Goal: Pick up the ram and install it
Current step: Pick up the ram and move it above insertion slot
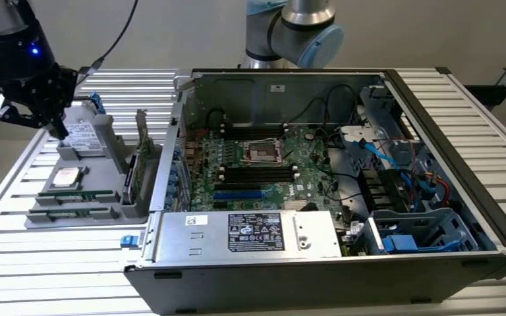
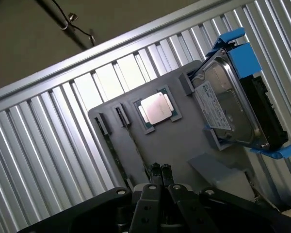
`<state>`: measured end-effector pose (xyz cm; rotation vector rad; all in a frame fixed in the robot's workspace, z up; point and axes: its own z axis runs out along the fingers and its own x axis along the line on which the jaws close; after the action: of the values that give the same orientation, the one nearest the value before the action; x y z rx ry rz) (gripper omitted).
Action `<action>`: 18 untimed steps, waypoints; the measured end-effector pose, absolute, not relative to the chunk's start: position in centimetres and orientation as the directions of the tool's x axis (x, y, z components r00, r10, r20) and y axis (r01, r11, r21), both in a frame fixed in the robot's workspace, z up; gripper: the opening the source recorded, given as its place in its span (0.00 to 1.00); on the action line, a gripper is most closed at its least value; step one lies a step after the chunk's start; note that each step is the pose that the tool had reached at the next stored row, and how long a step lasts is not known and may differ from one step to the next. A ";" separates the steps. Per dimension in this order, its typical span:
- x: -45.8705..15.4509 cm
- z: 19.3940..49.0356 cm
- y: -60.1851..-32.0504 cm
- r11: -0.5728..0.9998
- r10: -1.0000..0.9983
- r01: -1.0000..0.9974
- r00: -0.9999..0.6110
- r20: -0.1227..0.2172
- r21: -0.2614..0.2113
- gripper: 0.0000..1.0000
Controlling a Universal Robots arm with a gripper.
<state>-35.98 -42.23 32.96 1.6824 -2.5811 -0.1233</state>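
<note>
**Closed gripper over the tray, ram unlifted**

Exterior view: the gripper [image 1: 60, 132] hangs over the far end of the grey tray [image 1: 100, 178], right at the hard drive [image 1: 82, 136]. The ram [image 1: 79, 196] stands on its long edge in a slot at the tray's near end, past the processor [image 1: 66, 176] and well apart from the gripper. The open computer case [image 1: 323, 276] stands just beside the tray.

Wrist view: the fingertips [image 2: 155, 171] are pressed together with nothing between them, above the tray [image 2: 184, 141].
</note>
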 end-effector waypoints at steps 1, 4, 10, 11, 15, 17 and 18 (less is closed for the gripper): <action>-36.0 33.0 -42.2 0.385 -0.922 -0.917 -0.387 0.005 0.099 0.10; -36.0 32.9 -42.2 0.334 -0.942 -0.937 -0.336 0.007 0.100 0.10; -36.0 32.7 -42.2 0.236 -0.972 -0.966 -0.235 0.019 0.106 0.10; -36.0 32.7 -42.2 0.219 -0.976 -0.970 -0.218 0.021 0.108 0.10; -36.0 32.5 -42.2 0.151 -0.988 -0.982 -0.149 0.027 0.112 0.10; -36.0 32.5 -42.2 0.115 -0.993 -0.987 -0.112 0.028 0.113 0.10; -36.0 32.5 -42.2 0.096 -0.995 -0.989 -0.093 0.028 0.113 0.10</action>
<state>-35.98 -42.23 32.47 2.0468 -2.2517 -0.0989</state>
